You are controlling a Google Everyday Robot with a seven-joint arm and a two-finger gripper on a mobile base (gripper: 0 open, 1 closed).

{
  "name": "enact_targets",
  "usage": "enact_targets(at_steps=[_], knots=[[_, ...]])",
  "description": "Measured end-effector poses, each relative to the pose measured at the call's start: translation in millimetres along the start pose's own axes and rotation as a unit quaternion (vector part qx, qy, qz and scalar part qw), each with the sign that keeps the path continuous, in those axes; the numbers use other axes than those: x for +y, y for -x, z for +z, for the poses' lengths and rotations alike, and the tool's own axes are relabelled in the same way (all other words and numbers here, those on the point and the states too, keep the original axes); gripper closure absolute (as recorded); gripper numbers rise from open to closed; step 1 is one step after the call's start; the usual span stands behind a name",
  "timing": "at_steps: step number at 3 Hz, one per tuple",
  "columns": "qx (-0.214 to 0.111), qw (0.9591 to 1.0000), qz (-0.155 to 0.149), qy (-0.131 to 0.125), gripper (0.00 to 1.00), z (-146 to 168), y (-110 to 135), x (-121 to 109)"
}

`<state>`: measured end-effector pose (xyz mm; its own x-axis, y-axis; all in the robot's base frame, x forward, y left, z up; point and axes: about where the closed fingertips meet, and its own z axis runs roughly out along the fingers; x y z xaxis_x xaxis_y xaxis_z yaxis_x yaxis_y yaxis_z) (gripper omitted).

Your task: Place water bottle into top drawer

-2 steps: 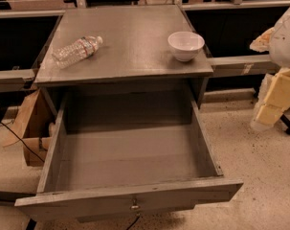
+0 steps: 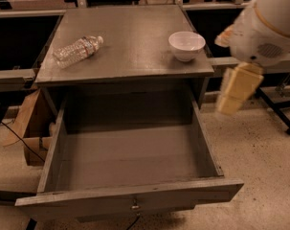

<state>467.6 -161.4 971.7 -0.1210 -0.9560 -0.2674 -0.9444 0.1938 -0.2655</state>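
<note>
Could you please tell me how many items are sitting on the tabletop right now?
2. The water bottle lies on its side at the left; the white bowl stands at the right. The top drawer below is open, and the gripper hangs off to the right.

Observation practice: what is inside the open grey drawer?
Wide grey top drawer: bare floor only; strip behind its front is hidden. Clear crinkled water bottle lies on the tabletop; cream gripper hangs right of the drawer.

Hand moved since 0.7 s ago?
Yes. The hand has shifted left, toward the bowl and the table; it hangs right of the open drawer.
</note>
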Motion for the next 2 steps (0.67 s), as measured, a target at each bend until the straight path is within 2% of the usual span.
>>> enact_targets(at_steps=[1, 2], knots=[[-0.07, 0.9965, -0.046, 0.008, 0.0, 36.0, 84.9, -13.4], [-0.153, 0.9848, -0.082, 0.009, 0.0, 58.6, 166.5, -15.4]])
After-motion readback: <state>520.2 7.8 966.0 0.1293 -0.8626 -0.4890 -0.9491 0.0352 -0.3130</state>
